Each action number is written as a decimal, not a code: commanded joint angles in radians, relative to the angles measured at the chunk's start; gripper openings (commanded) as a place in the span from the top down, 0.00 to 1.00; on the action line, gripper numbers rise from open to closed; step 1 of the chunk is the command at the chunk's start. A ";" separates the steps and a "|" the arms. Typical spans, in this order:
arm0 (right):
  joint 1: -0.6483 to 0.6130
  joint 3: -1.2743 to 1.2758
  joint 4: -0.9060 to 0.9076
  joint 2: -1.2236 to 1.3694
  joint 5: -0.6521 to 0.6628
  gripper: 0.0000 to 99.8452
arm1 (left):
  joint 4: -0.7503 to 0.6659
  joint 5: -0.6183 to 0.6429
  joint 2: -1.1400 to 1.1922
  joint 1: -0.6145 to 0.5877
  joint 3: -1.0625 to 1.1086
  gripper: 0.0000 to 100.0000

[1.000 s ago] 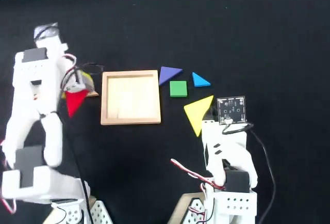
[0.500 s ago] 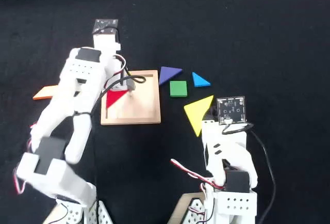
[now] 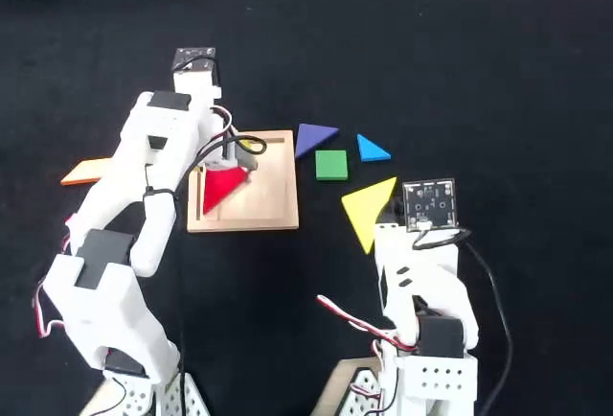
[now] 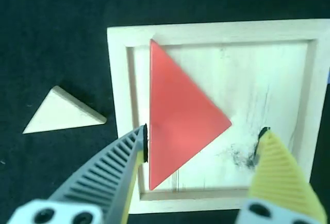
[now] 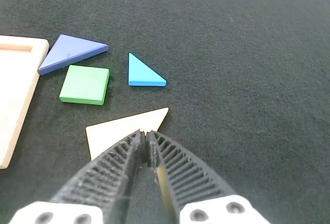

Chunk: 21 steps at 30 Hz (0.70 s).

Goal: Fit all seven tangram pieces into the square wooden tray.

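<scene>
Counting triangles: five, red triangle (image 4: 180, 121) in wooden tray (image 4: 216, 28)
Singles: green square (image 3: 331, 165), orange parallelogram (image 3: 84, 172)
Left claw (image 4: 203, 133): wide
Right claw (image 5: 146, 149): closed

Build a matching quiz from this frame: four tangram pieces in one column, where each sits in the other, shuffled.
Pieces:
1. red triangle
2. green square
3. yellow triangle
4. orange piece

Places:
a. right by the shut right gripper
b. alone, to the tray's left in the high view
c. in the wooden tray, between the fingers of the open left gripper
d. just right of the tray, next to the purple triangle

Pairs: 1-c, 2-d, 3-a, 4-b
</scene>
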 commanded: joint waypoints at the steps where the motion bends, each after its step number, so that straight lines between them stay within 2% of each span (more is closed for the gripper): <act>1: -0.003 -0.001 0.003 -0.090 0.008 0.99 | 0.054 0.002 -0.012 -0.010 -0.058 0.66; 9: -0.005 -0.001 0.003 -0.087 0.008 0.99 | 0.138 0.011 0.003 0.031 -0.288 0.67; 16: -0.003 -0.001 0.003 -0.085 0.011 0.99 | -0.002 0.011 0.166 0.096 -0.315 0.67; 21: -0.005 -0.001 0.005 -0.085 0.104 0.99 | -0.026 0.011 0.239 0.081 -0.317 0.67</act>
